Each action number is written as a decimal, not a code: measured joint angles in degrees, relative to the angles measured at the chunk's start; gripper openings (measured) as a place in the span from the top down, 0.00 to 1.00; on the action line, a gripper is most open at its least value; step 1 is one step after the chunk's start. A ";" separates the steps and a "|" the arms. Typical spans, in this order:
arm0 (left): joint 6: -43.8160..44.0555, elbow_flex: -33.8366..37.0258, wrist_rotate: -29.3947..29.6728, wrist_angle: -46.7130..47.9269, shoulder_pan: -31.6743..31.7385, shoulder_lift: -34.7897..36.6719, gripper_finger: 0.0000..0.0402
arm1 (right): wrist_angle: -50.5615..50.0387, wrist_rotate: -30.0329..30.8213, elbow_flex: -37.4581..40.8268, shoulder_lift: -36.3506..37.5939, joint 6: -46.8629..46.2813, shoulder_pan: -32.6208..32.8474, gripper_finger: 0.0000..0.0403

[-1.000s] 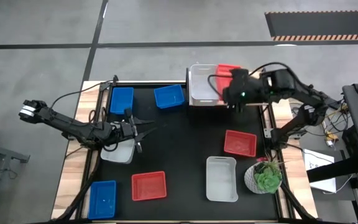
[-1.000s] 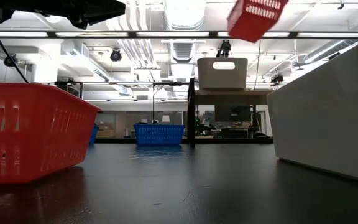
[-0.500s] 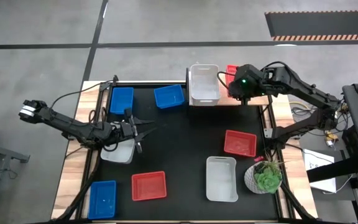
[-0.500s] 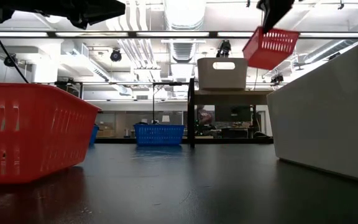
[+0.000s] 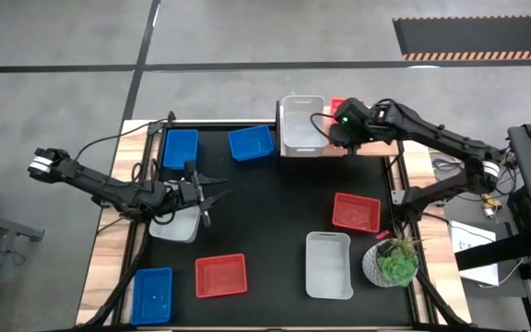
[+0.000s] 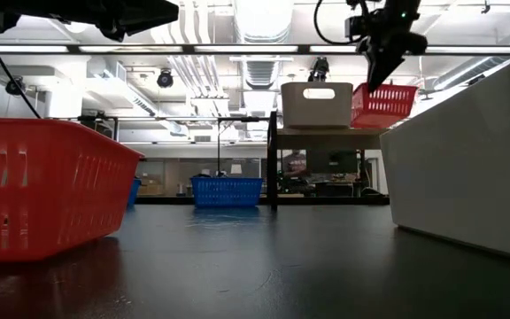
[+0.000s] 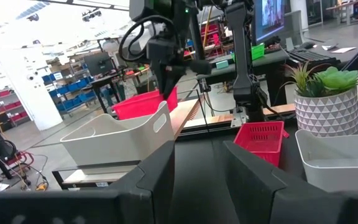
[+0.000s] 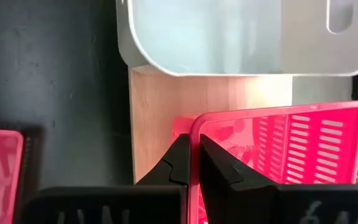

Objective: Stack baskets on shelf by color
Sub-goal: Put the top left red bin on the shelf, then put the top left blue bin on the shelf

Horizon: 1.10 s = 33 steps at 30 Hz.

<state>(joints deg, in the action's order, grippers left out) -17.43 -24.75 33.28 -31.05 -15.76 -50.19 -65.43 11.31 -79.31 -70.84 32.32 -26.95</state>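
My right gripper (image 5: 339, 127) is shut on a red basket (image 6: 383, 105) at the light-wood shelf (image 6: 326, 131), just right of a white basket (image 6: 317, 105) that stands on the shelf board. The red basket is mostly hidden under the arm in the high view (image 5: 339, 103). My left gripper (image 5: 216, 192) is open and empty above a white basket (image 5: 173, 225) at the table's left. In the left wrist view (image 7: 197, 168) its fingers frame the shelf from afar. My right gripper pinches the red basket's side wall at the rim (image 8: 194, 134), near the corner beside the white basket. One finger is inside the basket and one outside. The fingers come from above, pointing down. The basket sits slightly tilted at shelf height; whether its bottom touches the board I cannot tell.
On the black tabletop lie blue baskets (image 5: 181, 148) (image 5: 251, 143) (image 5: 152, 293), red baskets (image 5: 220, 275) (image 5: 356, 212) and a white basket (image 5: 329, 265). A potted plant (image 5: 395, 263) stands at the right near corner.
My right gripper has come down with the red basket from high above the shelf to shelf height, beside the white basket. The basket, steeply tipped before, now sits nearly level. My left arm has kept still.
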 joint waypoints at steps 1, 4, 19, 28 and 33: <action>0.00 0.00 -0.02 0.01 0.00 0.00 0.71 | 0.60 0.02 0.18 -0.28 0.06 -0.17 0.98; -0.02 0.00 -0.02 0.00 0.01 0.00 0.71 | 1.20 0.05 0.24 -1.32 0.11 -0.64 0.98; 0.00 0.00 -0.02 -0.01 0.00 0.05 0.71 | 1.57 0.25 0.24 -6.53 -3.14 -0.84 0.89; 0.17 0.00 -0.01 -0.25 0.00 0.35 0.71 | 1.50 0.75 0.16 -7.02 -3.32 -0.84 0.75; 0.13 0.00 0.00 -0.24 -0.01 0.37 0.71 | 1.38 0.75 -1.13 -6.35 -4.78 -0.84 0.70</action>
<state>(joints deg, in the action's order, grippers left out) -17.30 -24.75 33.28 -31.29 -15.77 -49.82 -64.05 12.05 -80.44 -77.19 27.54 -27.79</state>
